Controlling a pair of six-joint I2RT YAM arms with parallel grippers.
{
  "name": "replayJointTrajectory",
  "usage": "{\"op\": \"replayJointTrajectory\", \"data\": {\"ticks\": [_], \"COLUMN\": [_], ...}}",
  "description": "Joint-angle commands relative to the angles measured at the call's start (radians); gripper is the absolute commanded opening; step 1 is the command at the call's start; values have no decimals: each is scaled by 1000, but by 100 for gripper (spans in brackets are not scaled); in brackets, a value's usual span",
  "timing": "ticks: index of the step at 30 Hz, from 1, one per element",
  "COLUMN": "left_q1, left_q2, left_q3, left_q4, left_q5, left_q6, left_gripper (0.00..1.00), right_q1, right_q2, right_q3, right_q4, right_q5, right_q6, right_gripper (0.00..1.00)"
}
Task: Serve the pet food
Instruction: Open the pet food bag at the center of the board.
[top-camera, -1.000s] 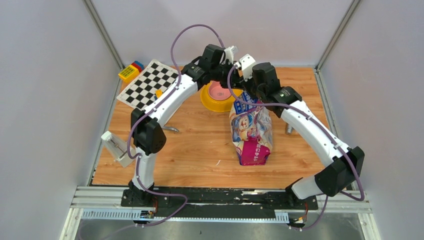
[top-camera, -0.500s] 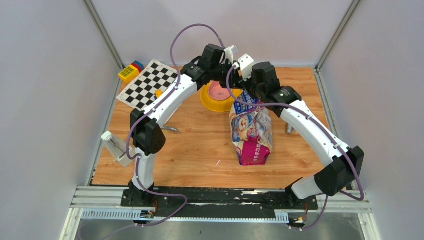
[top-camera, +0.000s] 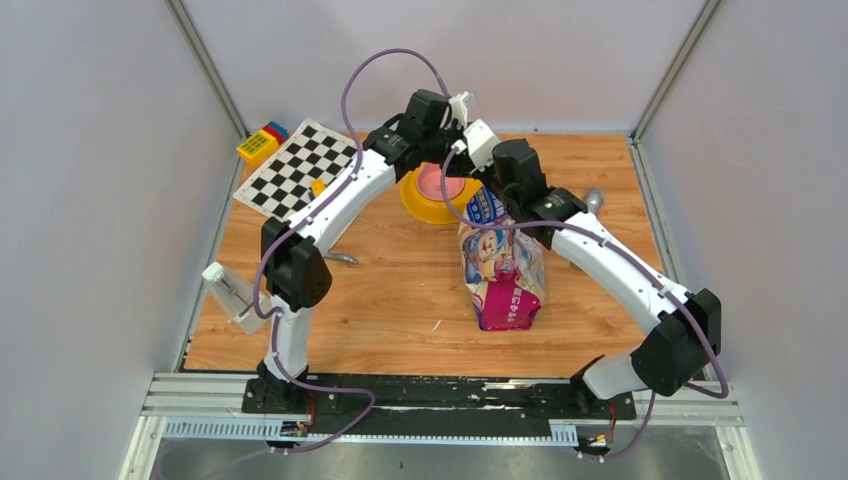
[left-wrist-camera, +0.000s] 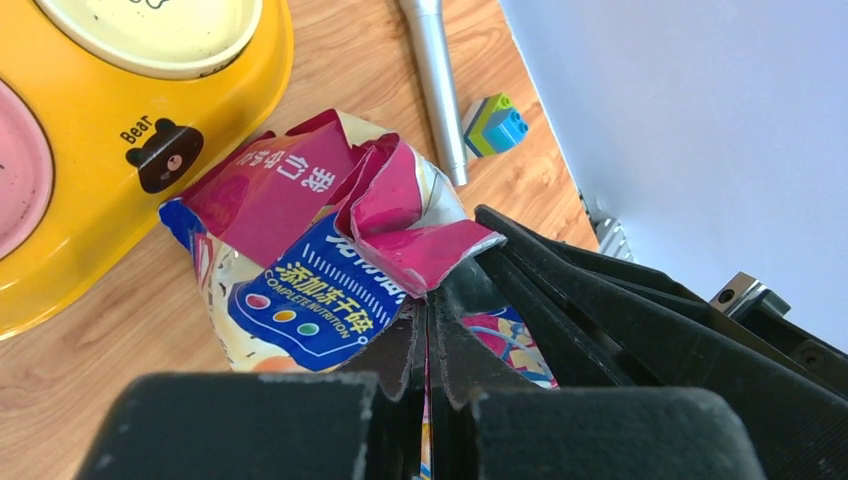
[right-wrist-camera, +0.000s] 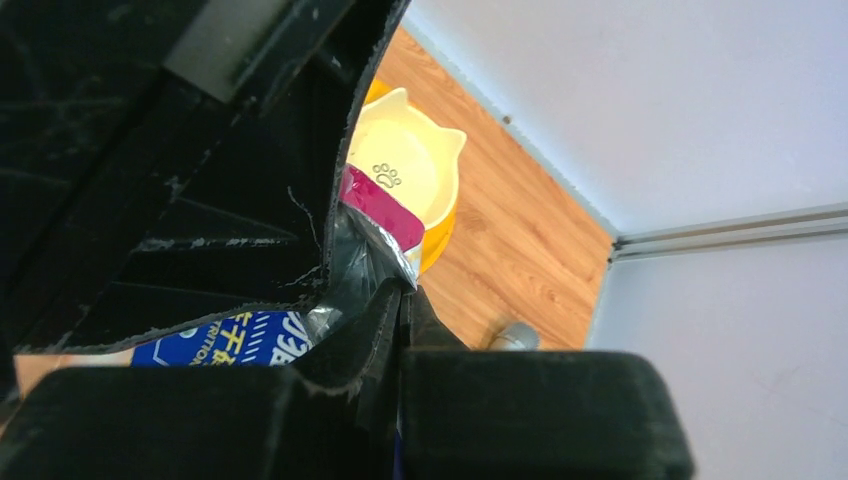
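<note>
Pet-food bag (top-camera: 500, 268) lay mid-table, a bit right of centre, w/ its long axis running near-to-far. The pink bottom end pointed toward the arm bases and the crumpled top end pointed away, toward the feeder (top-camera: 415, 207). The top end was raised off the wood while the bottom rested on the table (top-camera: 400, 300). No pellets could be seen; only the glossy blue-and-pink outside showed. L gripper (left-wrist-camera: 428, 335) had its jaws pressed together on a fold of the bag's top edge, foil and pink film pinched between the pads. R gripper (right-wrist-camera: 400, 312) was likewise clamped tight on the top edge, w/ a silver-and-pink flap sticking out above its fingertips. The two grippers met over the bag top from opposite sides, close together. The feeder, yellow w/ a pink bowl and a cream bowl, sat just beyond the bag top, slightly left; couldn't tell if they touched. A grey handle (left-wrist-camera: 435, 80) lay on the wood to the right of the bag top, w/ a small block (left-wrist-camera: 495, 122) just beside it. Checkerboard (top-camera: 300, 168) sat at the far-left corner, well apart from the bag, w/ more blocks (top-camera: 262, 140) at its far edge.
</note>
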Motion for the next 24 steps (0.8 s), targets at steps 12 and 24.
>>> {"op": "replayJointTrajectory", "data": {"ticks": [12,24], "left_q1": [-33,-1], "left_q2": [-65,-82], "left_q3": [22,91], "left_q4": [-73,-17], "left_q5": [72,167], "left_q6": [7,-36], "left_gripper": [0,8], "right_q1": [6,-43], "right_q2": [-58,-108], "right_q3": [24,2], "right_q4": [29,-56], "right_q5": [-74,-263], "right_q6": [78,189], "right_gripper": [0,0]}}
